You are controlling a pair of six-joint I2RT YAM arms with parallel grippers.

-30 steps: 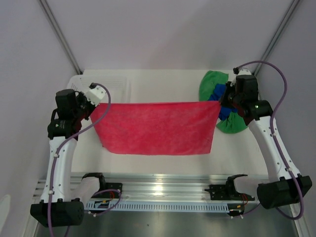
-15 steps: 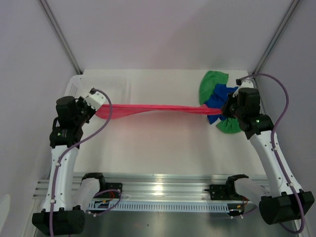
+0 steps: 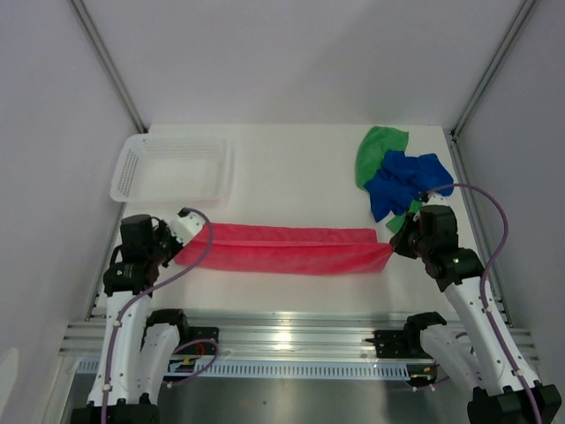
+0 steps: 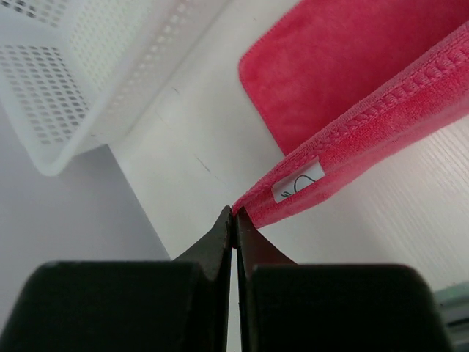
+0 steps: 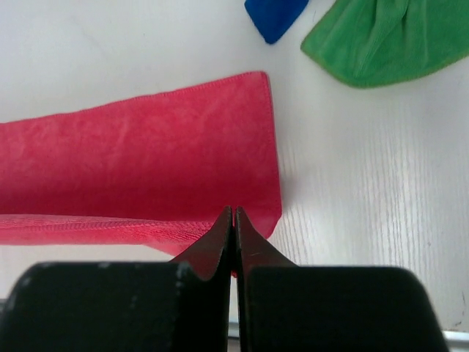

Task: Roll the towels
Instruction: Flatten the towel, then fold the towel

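Both arms have drawn back toward the near edge of the bench (image 3: 291, 181). The pink-red towel (image 3: 282, 250), spread wide between them a second ago, is now doubled into a long band across the bench's near half. The left tool (image 3: 183, 235) is clenched on the towel's left corner beside the label (image 4: 297, 183), and the right tool (image 3: 396, 245) is clenched on its right corner. The blue towel (image 3: 402, 181) lies over the green towel (image 3: 380, 146) near the far right corner. The white basket (image 3: 132, 168) sits at the far left corner.
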